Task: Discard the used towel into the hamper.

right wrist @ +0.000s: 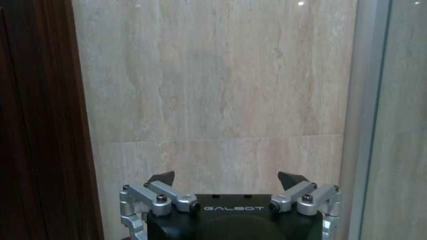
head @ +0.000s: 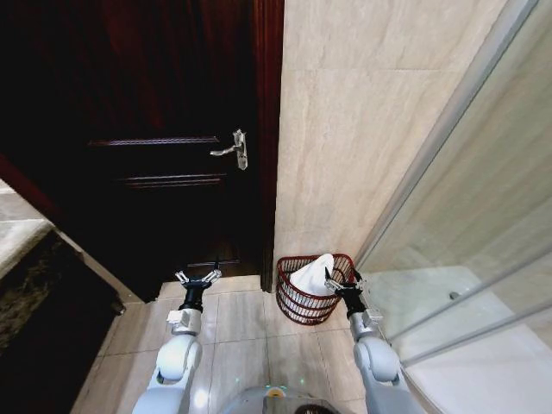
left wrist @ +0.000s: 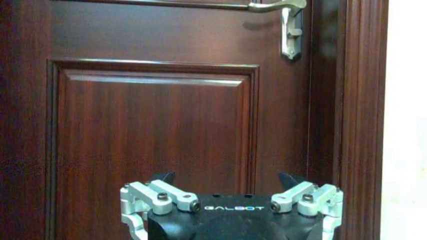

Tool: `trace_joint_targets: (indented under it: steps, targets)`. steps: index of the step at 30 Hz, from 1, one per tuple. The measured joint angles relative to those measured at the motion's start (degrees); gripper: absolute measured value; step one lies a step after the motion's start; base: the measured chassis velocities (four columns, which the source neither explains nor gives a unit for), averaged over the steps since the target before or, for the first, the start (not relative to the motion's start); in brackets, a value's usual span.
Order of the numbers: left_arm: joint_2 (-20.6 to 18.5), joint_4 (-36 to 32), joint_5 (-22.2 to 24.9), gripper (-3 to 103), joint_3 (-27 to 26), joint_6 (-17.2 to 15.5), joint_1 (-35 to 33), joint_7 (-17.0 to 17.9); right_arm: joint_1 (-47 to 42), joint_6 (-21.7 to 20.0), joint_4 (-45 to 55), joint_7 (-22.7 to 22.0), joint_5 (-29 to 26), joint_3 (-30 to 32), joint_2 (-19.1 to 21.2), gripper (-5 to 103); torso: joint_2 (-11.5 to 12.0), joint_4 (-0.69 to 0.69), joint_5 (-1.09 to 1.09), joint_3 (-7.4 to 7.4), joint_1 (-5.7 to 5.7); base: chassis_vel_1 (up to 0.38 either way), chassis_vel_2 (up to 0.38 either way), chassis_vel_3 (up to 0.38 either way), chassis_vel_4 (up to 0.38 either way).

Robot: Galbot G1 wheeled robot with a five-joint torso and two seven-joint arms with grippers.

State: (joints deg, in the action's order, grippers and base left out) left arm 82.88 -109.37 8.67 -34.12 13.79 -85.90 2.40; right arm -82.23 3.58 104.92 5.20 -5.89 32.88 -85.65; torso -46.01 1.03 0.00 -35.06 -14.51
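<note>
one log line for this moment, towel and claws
towel: in hamper by tiled wall | left claw: open, empty, facing door | right claw: open, empty, at hamper rim

My left gripper is spread open with bare floor tile around it, and the closed door stands ahead. My right gripper is open at the hamper rim, hemmed in by the wall ahead and the glass panel to the right. A towel fills the hamper's mouth.
</note>
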Motion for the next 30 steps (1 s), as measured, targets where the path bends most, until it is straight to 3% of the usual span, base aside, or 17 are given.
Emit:
trace_joint_targets:
  steps: [12, 23, 30]
  targets:
    - [0.13, -0.24, -0.03, 100, -0.04, -0.21, -0.09, -0.04, 0.94, -0.12, -1.88, 0.31, -0.22, -0.18, 0.32, 100, 0.0, -0.01, 0.0, 0.0, -0.01, -0.033, 0.039, 0.036, -0.046]
    - [0.11, -0.2, -0.55, 100, -0.36, -0.22, -0.39, -0.04, 16.37, -2.38, -23.2, 1.66, -2.39, -1.05, 1.16, 100, 0.0, 0.01, 0.01, -0.01, -0.01, -0.005, 0.001, 0.001, -0.001]
    - [0.78, 0.0, -1.93, 100, -0.23, -0.29, -0.35, -0.05, 21.2, -3.25, -29.51, 2.68, -1.94, -1.21, 1.07, 100, 0.0, 0.0, 0.0, -0.01, -0.01, 0.0, 0.0, 0.0, 0.0]
